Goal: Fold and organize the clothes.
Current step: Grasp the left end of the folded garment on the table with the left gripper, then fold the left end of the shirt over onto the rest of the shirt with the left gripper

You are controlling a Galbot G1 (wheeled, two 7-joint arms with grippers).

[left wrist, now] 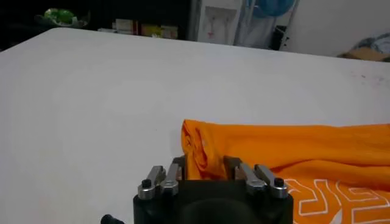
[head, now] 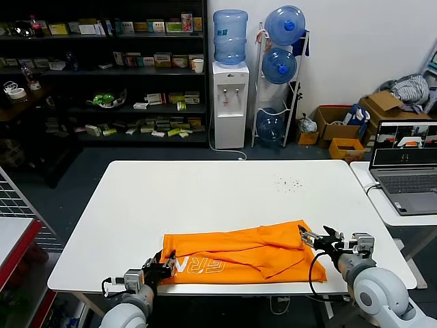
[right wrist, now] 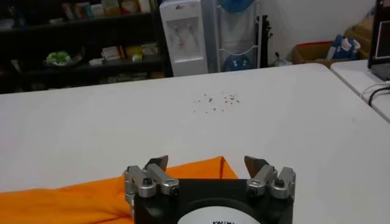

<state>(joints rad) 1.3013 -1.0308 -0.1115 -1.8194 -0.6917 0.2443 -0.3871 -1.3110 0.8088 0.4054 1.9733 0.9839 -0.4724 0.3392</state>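
The orange T-shirt is lying partly folded on the white surface, lettering showing, stretched between both grippers. It is likely handling as light, limp cloth that sags and slides, so corners and hems look best for gripping. The left gripper is pinching a bunched corner between narrowed fingers. The right gripper is standing wide, holding nothing, the far corner just ahead. Shelves, a water dispenser and a laptop are standing beyond.

The white table bears a folded orange T-shirt.
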